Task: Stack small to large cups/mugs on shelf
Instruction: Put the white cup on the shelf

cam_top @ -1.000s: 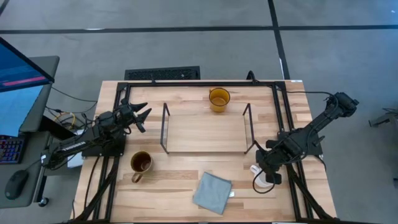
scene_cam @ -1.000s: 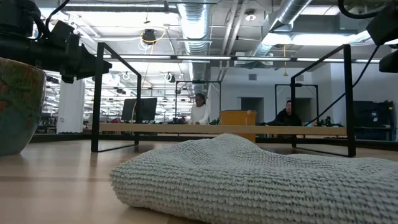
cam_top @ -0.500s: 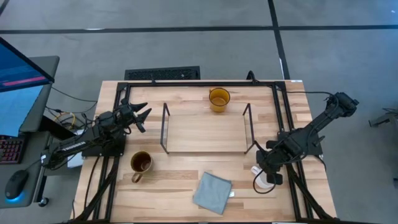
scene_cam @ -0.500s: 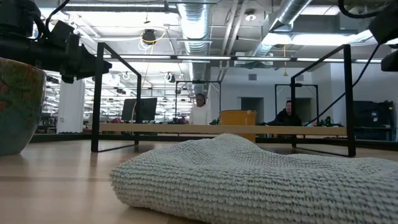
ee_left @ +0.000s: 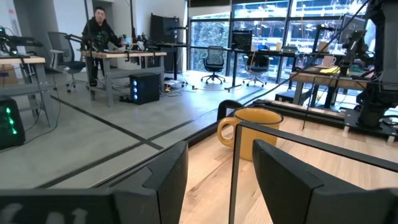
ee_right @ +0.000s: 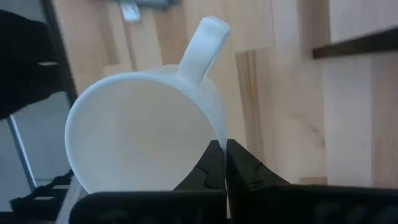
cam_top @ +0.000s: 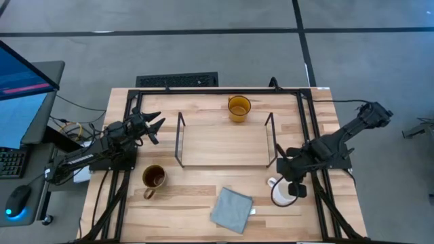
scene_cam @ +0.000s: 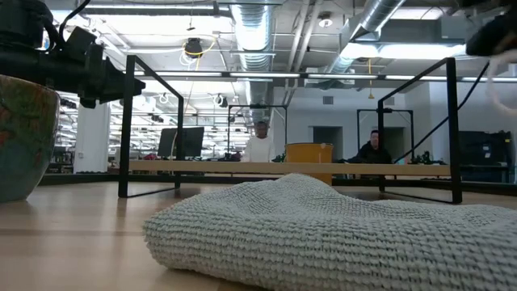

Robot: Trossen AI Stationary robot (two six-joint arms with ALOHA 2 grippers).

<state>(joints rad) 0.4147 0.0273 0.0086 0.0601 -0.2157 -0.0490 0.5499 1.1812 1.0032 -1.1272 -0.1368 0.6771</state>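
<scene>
A small white mug (cam_top: 280,194) is near the table's right front, and my right gripper (cam_top: 290,186) is shut on it. An amber glass mug (cam_top: 239,107) stands on the table behind the shelf (cam_top: 224,145), a low light-wood board with black wire frames at both ends. The amber mug also shows in the left wrist view (ee_left: 250,130). A brownish-tan mug (cam_top: 153,178) stands on the table left of the shelf's front. My left gripper (cam_top: 154,126) is open and empty at the table's left, pointing toward the shelf. My right gripper pinches the white mug's rim (ee_right: 216,138), one finger inside the mug and one outside, about a quarter of the way round from the handle (ee_right: 204,43). The fingers come from above. The mug's mouth faces up. Its base is off the table.
A grey-blue knitted cloth (cam_top: 230,209) lies on the table in front of the shelf, and fills the front of the low view (scene_cam: 323,230). Black frame rails (cam_top: 217,90) run along the table's far edge and sides. A keyboard (cam_top: 178,80) lies beyond the far edge.
My right gripper has gone a little toward the table's left edge with the white mug, which has shifted left with it and shows more of its mouth from above.
</scene>
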